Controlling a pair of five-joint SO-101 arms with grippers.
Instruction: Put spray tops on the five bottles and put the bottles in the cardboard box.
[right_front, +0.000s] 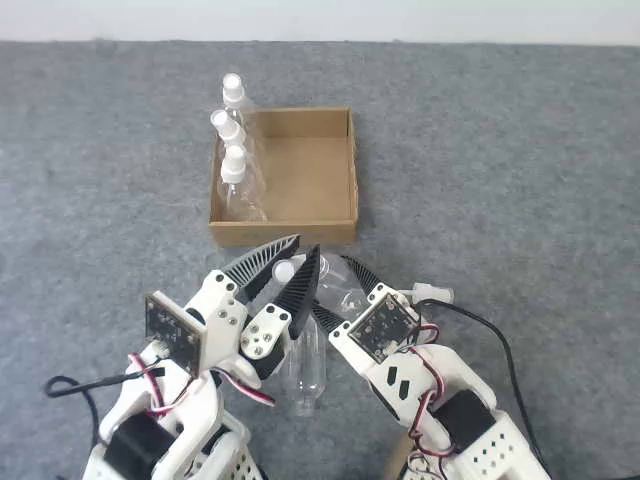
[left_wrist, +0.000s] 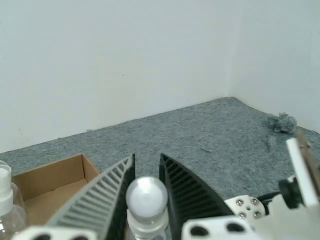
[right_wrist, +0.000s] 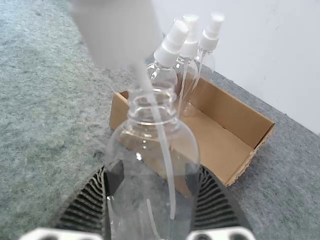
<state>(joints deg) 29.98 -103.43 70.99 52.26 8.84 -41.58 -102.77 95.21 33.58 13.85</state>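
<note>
Box (right_front: 330, 232) holds three capped bottles (right_front: 240, 185); left fingers (left_wrist: 100, 195) pinch spray top (left_wrist: 146, 196), right fingers (right_wrist: 210, 200) bottle (right_wrist: 135, 155).

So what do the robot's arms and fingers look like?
The left gripper and right gripper both have black, pointy fingers with ridges like a comb. The arms are chunky white plastic with little silver screws. Red, white and black wires loop out of them, and a thicker black cable trails from the right arm.

spray top (right_wrist: 114, 30) blurred close up, bottle (right_wrist: 145, 145) base seemingly cropped
</note>
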